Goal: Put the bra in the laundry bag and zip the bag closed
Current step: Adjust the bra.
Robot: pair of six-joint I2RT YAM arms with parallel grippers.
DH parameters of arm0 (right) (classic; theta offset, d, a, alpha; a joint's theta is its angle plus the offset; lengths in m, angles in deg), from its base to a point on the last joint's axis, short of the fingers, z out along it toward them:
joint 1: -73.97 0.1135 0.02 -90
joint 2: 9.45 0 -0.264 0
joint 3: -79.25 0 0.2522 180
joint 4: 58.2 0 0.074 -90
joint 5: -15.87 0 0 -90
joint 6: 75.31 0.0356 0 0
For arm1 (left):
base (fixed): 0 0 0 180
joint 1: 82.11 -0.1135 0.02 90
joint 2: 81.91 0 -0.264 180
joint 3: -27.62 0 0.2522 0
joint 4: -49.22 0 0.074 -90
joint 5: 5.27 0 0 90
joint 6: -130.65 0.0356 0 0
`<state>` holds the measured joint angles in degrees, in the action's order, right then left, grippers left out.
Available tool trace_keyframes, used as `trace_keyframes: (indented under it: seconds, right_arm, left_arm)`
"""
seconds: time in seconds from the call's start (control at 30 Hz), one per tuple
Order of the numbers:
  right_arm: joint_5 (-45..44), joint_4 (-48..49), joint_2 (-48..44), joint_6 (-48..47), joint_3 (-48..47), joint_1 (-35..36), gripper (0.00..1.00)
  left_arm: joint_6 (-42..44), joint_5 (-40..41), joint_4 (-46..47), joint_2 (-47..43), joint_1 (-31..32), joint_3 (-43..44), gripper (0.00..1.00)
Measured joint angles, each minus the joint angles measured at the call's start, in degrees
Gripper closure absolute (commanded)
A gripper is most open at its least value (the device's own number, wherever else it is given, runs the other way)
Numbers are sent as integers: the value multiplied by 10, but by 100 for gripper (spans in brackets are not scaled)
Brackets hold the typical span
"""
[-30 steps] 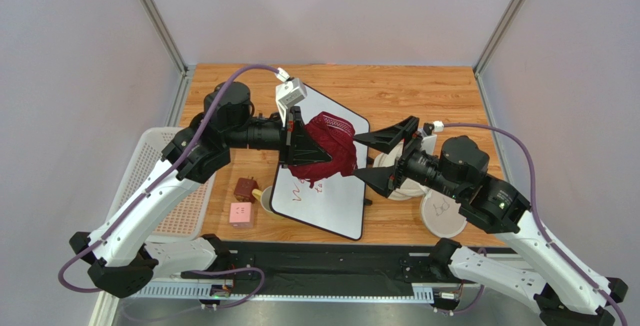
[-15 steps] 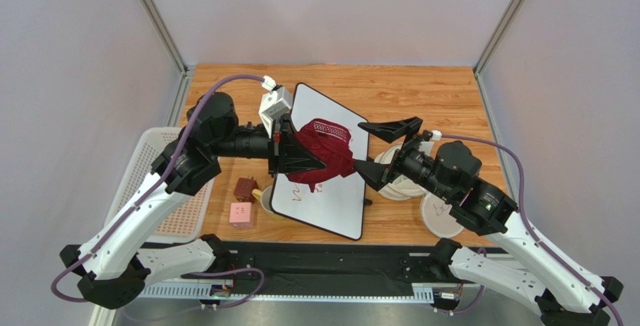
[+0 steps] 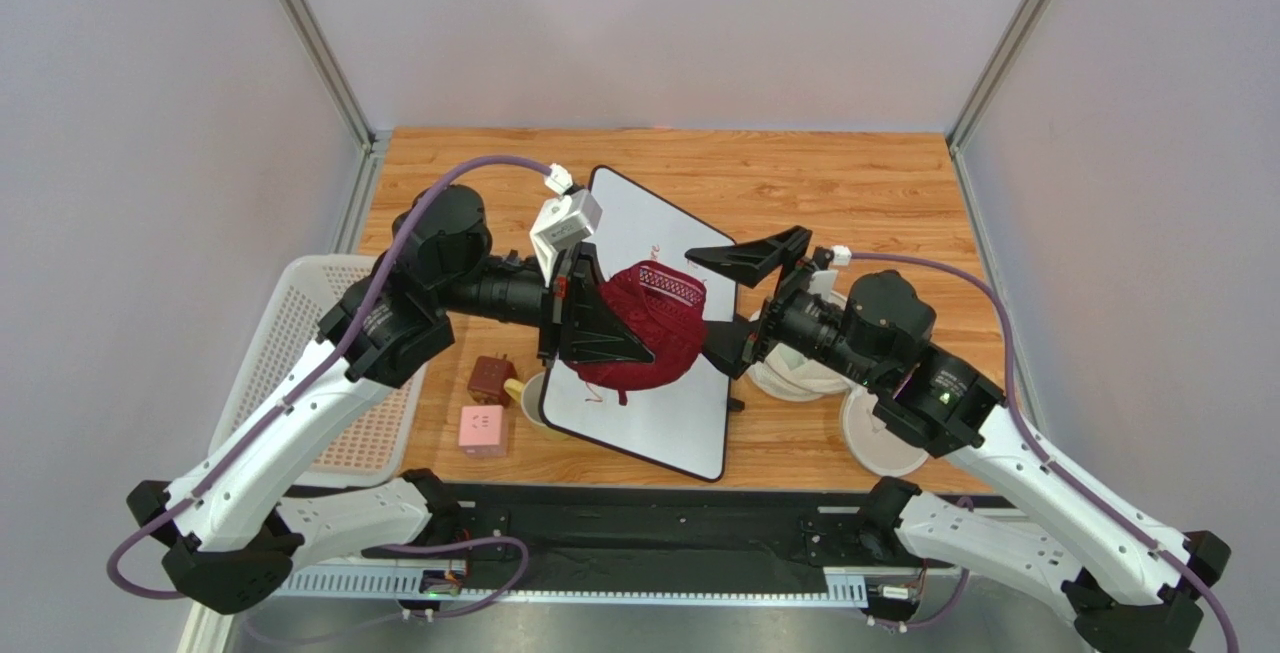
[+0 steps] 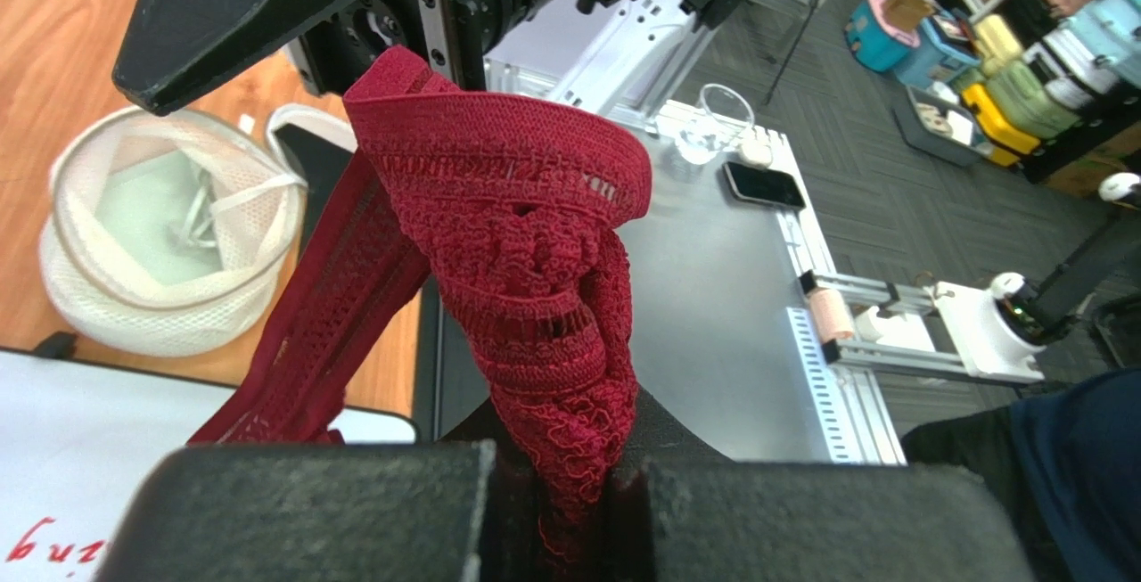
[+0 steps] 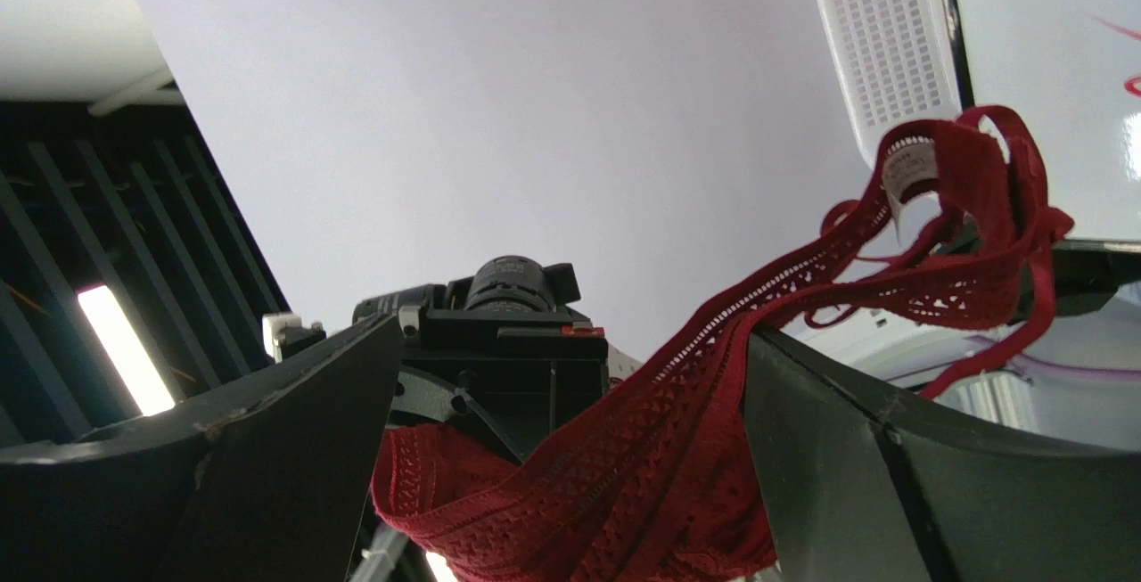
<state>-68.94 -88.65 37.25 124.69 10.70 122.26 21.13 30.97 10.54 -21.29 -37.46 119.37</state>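
Maroon lace bra (image 3: 643,326), bunched, clamped in left gripper (image 4: 563,513), right gripper (image 3: 703,305) spread wide, round mesh laundry bag (image 4: 94,295)

Seen from above, the bra (image 3: 643,326) is one bunched lump, and its cups and straps cannot be told apart. The left fingers (image 3: 598,335) lie over it, and the near right finger (image 3: 724,344) shows beside it. The right arm (image 3: 887,346) hides most of the bag (image 3: 790,380) and part of the lid (image 3: 881,443), whose icon does not show. In both wrist views the bottom edge cuts off the fingers and the bra's low end.
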Motion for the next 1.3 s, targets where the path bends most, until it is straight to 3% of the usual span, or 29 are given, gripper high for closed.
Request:
trace_keyframes:
  seconds: [0.4, 0.83, 0.93, 1.07, 1.3]
  right_arm:
    - [74, 155, -28, -164, 16, -4, 0]
    - [198, 157, -3, -356, -1, -4, 4]
    - [231, 139, 15, -412, -28, -4, 7]
    - [269, 125, 21, -479, -51, -4, 24]
    - [323, 92, 16, -584, -65, -4, 29]
  left_arm:
    - [-69, -28, 45, -19, 0, -43, 100]
    - [-160, -49, 70, 5, 0, -42, 100]
    - [-177, -64, 77, 17, 0, -42, 100]
    - [-192, -83, 85, 32, 0, -44, 100]
    - [-219, -111, 107, 54, 0, -53, 100]
